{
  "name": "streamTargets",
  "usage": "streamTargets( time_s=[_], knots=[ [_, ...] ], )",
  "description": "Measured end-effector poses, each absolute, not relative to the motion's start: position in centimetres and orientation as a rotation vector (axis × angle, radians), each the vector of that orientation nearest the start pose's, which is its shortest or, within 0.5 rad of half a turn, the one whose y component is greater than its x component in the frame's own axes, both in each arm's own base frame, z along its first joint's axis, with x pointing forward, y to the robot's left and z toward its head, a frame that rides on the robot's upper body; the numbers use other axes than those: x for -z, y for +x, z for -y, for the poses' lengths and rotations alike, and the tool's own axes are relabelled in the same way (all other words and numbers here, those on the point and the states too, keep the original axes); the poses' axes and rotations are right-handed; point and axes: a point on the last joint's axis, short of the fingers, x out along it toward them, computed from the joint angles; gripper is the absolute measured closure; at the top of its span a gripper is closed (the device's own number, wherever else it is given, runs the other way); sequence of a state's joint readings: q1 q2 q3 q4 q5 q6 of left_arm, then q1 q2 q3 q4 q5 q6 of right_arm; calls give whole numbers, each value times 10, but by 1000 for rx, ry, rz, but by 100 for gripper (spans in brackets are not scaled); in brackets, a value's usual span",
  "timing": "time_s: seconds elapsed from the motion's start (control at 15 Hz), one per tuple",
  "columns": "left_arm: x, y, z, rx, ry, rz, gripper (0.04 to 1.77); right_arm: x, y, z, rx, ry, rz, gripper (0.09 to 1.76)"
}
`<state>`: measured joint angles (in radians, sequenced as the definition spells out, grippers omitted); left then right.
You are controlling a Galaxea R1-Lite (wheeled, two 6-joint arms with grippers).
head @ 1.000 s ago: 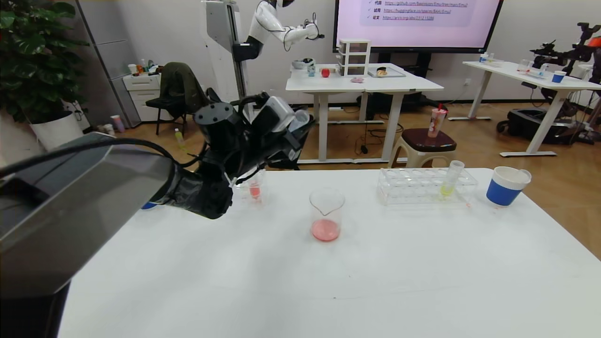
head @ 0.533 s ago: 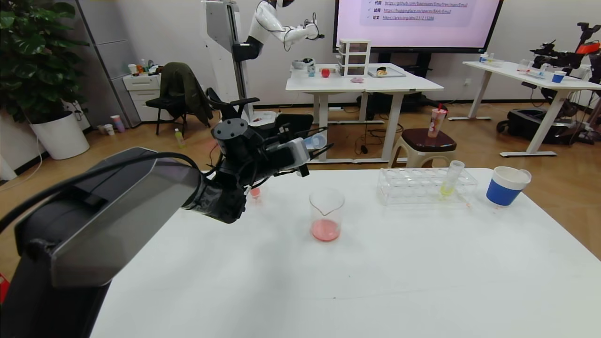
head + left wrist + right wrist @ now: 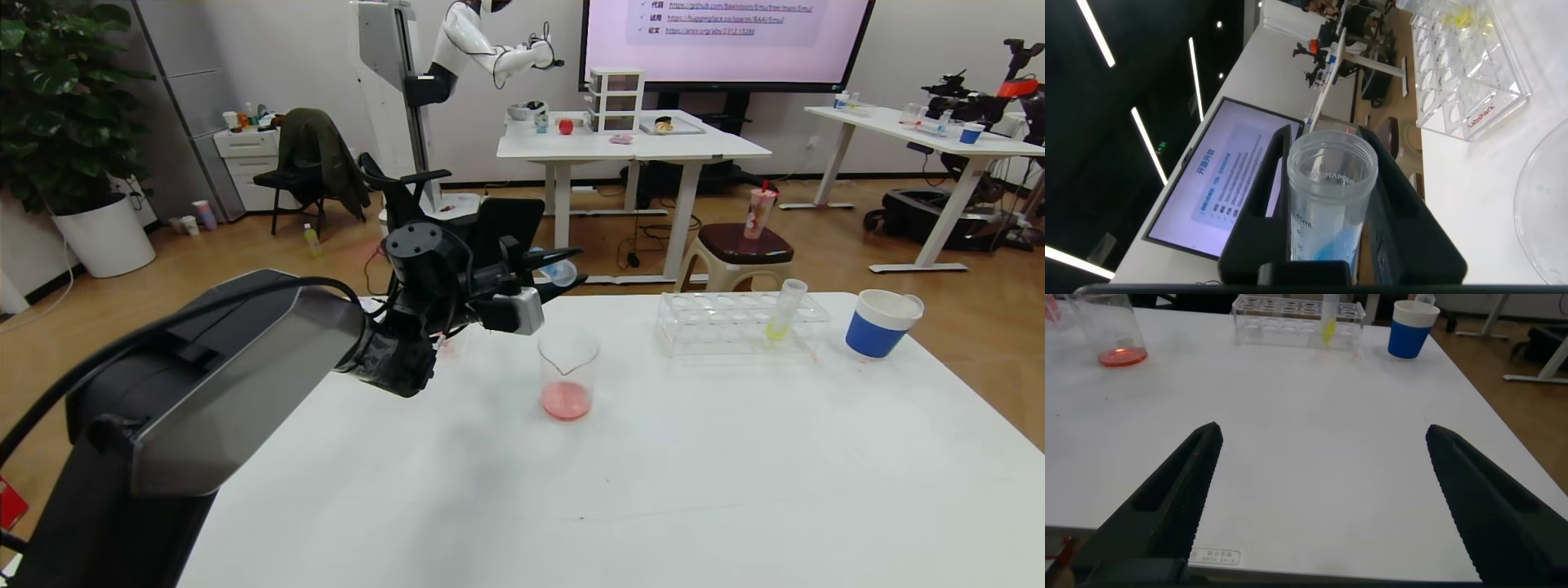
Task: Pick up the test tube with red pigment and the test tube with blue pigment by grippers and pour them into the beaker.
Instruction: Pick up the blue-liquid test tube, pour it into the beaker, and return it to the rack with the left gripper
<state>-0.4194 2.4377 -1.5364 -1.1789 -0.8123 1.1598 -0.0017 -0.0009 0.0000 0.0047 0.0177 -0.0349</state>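
White table (image 3: 694, 490); clear beaker (image 3: 568, 371) with pink-red liquid at the bottom; clear tube (image 3: 1331, 204) with blue liquid low inside, held between the black fingers of the black left gripper (image 3: 558, 269), which carries a small white box. Clear rack (image 3: 739, 322) with one clear tube of yellow liquid (image 3: 780, 314); white cup with a blue band (image 3: 882, 324). Right gripper (image 3: 1323, 498) black, its fingers ridged along the inner edges; a small white label on the table's edge.
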Motion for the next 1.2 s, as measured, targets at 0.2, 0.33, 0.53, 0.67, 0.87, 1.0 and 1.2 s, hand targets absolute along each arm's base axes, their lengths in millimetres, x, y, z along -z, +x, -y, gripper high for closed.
streamTargets(
  time_s=[0.2, 0.33, 0.53, 0.67, 0.87, 1.0, 1.2],
  knots=[
    [-127, 440, 214, 917, 1085, 998, 128, -75, -23, 0, -16, -35, -4, 11],
    [-125, 441, 214, 908, 1110, 1016, 128, -75, -23, 0, -16, -35, -4, 11],
    [-120, 444, 212, 888, 1157, 1034, 128, -75, -23, 0, -16, -35, -4, 11],
    [-116, 445, 210, 874, 1190, 1045, 128, -75, -23, 0, -16, -35, -4, 11],
    [-110, 447, 210, 861, 1228, 1058, 128, -75, -23, 0, -16, -35, -3, 11],
    [-108, 447, 210, 853, 1249, 1069, 128, -75, -23, 0, -16, -35, -4, 11],
    [-105, 448, 210, 837, 1290, 1090, 128, -75, -23, 0, -16, -35, -4, 11]
  ],
)
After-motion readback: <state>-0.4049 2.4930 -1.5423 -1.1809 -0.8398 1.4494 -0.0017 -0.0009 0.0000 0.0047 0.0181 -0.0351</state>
